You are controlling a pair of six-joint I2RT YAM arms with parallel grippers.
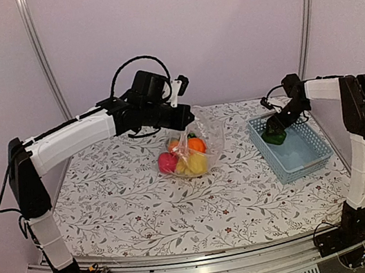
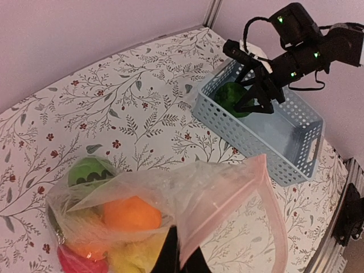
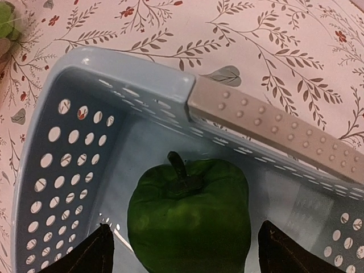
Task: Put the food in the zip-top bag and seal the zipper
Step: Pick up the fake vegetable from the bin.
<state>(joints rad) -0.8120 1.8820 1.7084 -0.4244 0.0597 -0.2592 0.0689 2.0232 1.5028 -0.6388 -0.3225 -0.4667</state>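
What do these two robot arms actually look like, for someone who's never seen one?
The left arm and right arm match: long white tube-like sections joined by chunky black joints. A thin black cable loops loose above the left wrist. The right pincer is black with two fingers, and small green lights glow on the block behind it.

The clear bag stands mid-table, mouth open, pink zipper unsealed, holding orange, yellow, red and green food. A green pepper lies in the basket.
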